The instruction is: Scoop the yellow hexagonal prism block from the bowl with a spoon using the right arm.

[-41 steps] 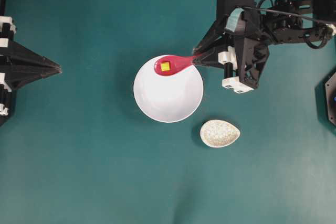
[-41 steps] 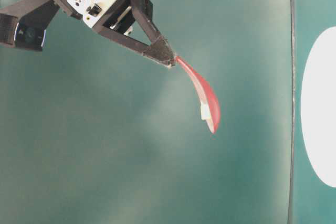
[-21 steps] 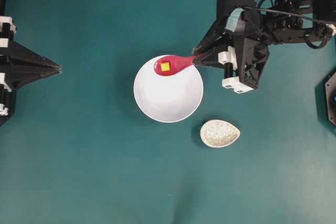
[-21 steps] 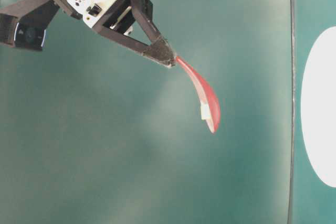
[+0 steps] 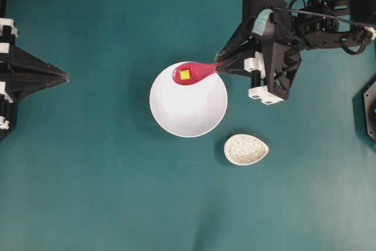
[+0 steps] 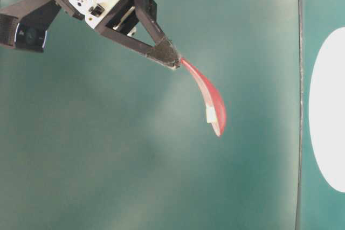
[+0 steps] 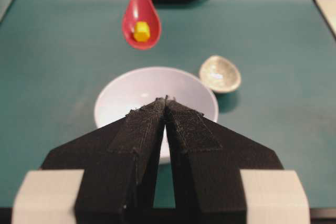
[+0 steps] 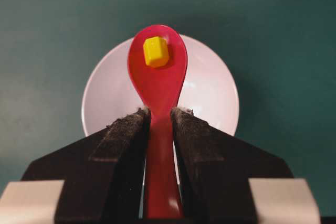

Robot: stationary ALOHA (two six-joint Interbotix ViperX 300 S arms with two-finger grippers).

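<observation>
The pink-red spoon (image 5: pixel 194 73) hangs in the air over the far rim of the white bowl (image 5: pixel 188 107), its handle clamped in my right gripper (image 5: pixel 220 67). The yellow hexagonal prism block (image 5: pixel 184 74) lies in the spoon's hollow; the right wrist view shows the block (image 8: pixel 156 51) near the tip of the spoon (image 8: pixel 158 77), beyond the gripper (image 8: pixel 160 113) jaws, with the bowl (image 8: pixel 215 87) empty below. The left wrist view shows the spoon (image 7: pixel 140 17) and block (image 7: pixel 141 30) above the bowl (image 7: pixel 152 85). My left gripper (image 5: pixel 66 76) rests shut at the left edge, away from the bowl.
A small speckled beige spoon rest (image 5: pixel 245 149) lies on the teal table to the right front of the bowl. A black fixture (image 5: pixel 369 109) sits at the right edge. In the table-level view the spoon (image 6: pixel 210 98) hangs from the right gripper (image 6: pixel 172 60).
</observation>
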